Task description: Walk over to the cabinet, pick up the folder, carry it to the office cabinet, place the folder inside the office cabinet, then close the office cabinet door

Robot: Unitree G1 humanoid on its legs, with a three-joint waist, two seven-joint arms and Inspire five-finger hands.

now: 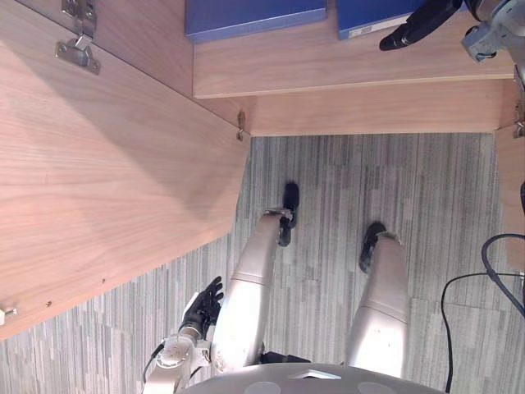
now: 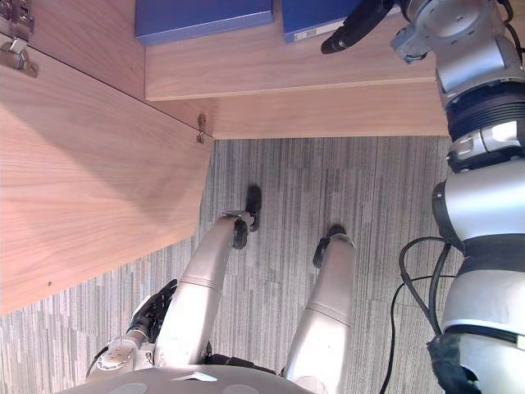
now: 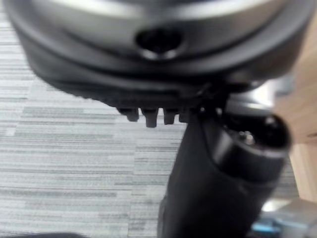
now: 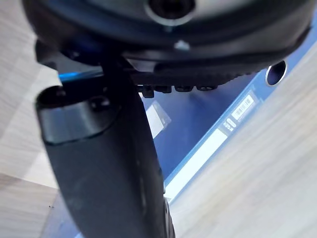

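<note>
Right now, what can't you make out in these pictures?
Left folder and right folder: cut off by the eye views' top edge.
Whether the right hand touches the right folder: right wrist view, its thumb blocks it.
Cabinet door: outer end cut off by the left edge.

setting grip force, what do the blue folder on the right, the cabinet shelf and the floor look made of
Blue folder: probably plastic-covered board, with a smooth matte face and a white spine label. Cabinet shelf: wood-look laminate or veneer, with pale straight grain and a low sheen. Floor: low-pile carpet, with a grey streaked weave.
</note>
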